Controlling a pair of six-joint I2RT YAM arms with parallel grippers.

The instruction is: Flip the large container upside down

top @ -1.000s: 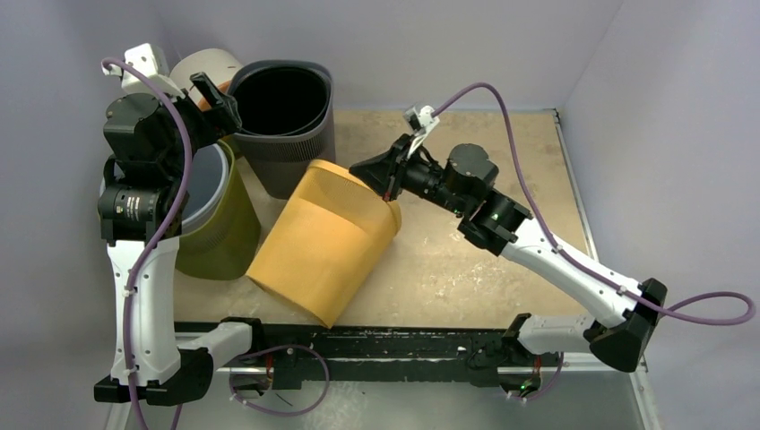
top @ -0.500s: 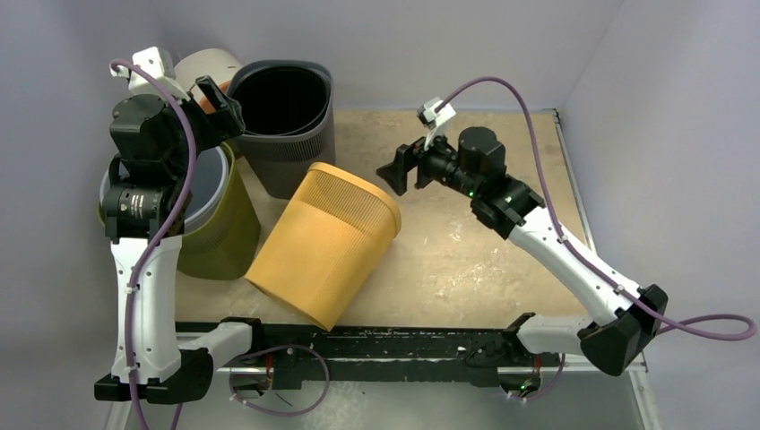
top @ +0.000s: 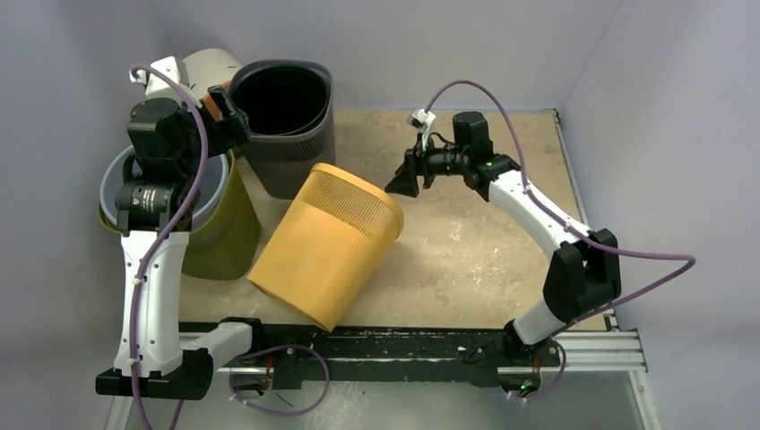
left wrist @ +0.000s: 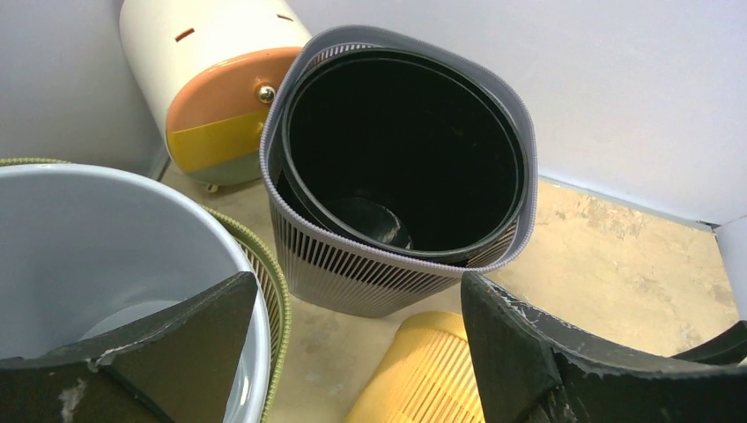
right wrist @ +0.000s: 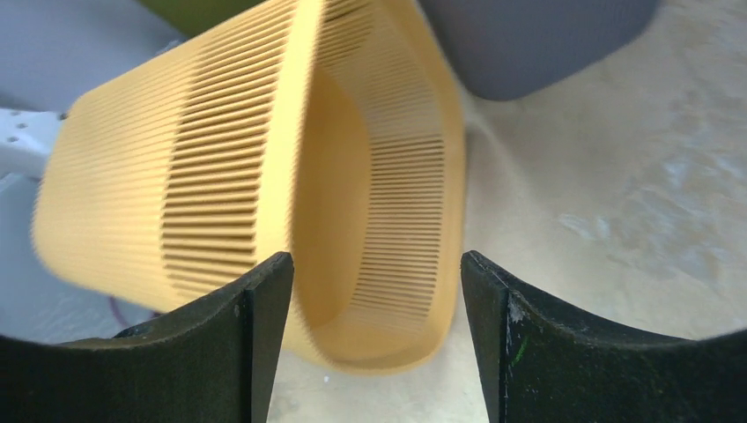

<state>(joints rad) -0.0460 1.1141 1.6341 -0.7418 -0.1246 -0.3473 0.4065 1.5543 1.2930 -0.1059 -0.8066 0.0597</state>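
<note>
The large container (top: pixel 323 246) is a yellow ribbed bin lying tilted on its side in the middle of the table, its open mouth facing back right. My right gripper (top: pixel 402 182) hovers just off that rim, open, with nothing between its fingers. The right wrist view shows the bin's mouth (right wrist: pixel 370 203), blurred, just beyond the open right gripper (right wrist: pixel 374 269). My left gripper (top: pixel 224 106) is open and empty, high at the back left. In the left wrist view the left gripper (left wrist: pixel 357 291) frames the bin's corner (left wrist: pixel 432 379) below.
A dark grey ribbed bin (top: pixel 287 116) with a black liner (left wrist: pixel 405 141) stands at the back. An olive bin (top: pixel 224 228) with a pale grey liner (left wrist: pixel 88 247) stands at the left. A white can (left wrist: pixel 211 88) lies in the back left corner. Walls close in on three sides.
My right gripper opened off the yellow bin's rim and drew back to the right. The bin settled slightly. The left arm shifted a little.
</note>
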